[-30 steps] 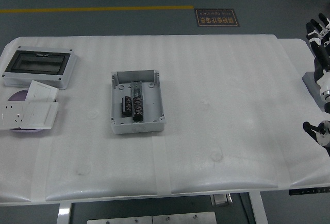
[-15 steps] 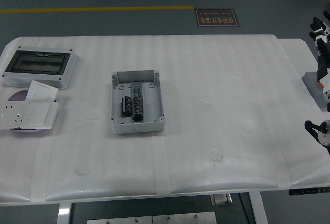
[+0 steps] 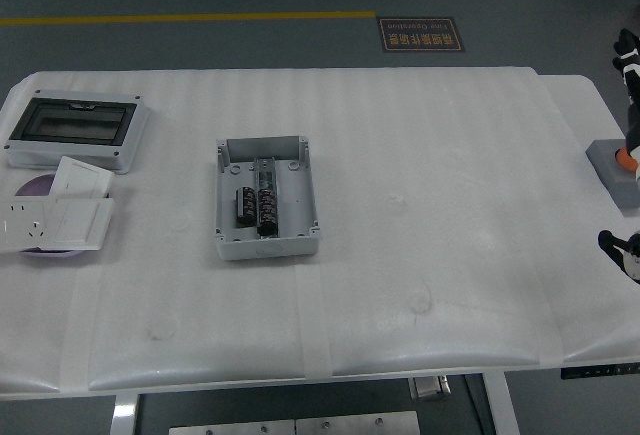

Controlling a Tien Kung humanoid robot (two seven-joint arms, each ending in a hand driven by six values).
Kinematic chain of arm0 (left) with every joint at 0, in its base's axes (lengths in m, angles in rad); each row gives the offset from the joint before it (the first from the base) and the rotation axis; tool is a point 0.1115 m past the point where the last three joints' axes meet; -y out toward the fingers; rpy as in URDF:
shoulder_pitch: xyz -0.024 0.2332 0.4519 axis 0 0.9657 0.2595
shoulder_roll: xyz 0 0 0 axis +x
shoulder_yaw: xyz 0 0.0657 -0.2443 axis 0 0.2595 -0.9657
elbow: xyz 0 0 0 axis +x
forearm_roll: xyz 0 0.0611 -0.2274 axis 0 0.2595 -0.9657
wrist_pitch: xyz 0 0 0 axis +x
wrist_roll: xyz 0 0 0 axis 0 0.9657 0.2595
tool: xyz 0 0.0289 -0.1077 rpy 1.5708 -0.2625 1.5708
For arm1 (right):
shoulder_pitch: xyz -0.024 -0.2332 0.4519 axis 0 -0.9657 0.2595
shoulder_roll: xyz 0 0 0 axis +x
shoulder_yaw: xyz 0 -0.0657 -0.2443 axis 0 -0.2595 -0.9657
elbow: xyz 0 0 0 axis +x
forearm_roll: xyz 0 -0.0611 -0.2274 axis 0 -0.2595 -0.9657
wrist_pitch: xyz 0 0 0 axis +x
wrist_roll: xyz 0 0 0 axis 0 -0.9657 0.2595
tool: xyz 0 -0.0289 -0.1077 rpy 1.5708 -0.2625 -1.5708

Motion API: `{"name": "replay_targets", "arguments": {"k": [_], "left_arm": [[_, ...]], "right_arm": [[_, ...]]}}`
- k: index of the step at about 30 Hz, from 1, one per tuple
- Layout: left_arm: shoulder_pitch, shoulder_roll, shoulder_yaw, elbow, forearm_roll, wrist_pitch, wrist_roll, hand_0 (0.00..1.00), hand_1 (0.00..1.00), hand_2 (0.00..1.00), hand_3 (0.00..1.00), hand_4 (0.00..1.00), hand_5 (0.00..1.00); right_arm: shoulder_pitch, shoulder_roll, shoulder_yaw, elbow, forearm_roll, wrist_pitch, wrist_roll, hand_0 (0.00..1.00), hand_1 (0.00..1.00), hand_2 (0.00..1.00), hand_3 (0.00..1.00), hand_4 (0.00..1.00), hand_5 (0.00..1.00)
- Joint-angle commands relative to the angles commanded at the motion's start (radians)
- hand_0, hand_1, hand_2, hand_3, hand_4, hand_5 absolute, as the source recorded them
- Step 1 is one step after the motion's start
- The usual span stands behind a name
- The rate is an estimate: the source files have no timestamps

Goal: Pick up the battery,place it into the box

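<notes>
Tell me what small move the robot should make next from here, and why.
Probably bring the right robot hand back in over the table, toward the grey block with the orange item at the right edge. Only a sliver of the hand shows there, holding nothing visible, and the open grey box holds only black terminal blocks. Whether the orange item is the battery is unclear.

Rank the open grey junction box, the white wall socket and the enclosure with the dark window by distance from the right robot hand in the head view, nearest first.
From the right robot hand at the right edge:
1. Open grey junction box, table centre-left.
2. Enclosure with the dark window, far left corner.
3. White wall socket, left edge, slightly farther out and nearer the front.
</notes>
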Motion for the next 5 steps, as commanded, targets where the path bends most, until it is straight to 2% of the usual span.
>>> {"name": "replay_targets", "arguments": {"k": [5], "left_arm": [[0.002,-0.004,-0.008,0.000,0.006,-0.001,0.003,0.654,0.663,0.619,0.654,0.637,0.429]], "right_arm": [[0.001,0.001,0.002,0.001,0.000,-0.002,-0.002,0.903,0.850,0.856,0.902,0.807,0.495]]}}
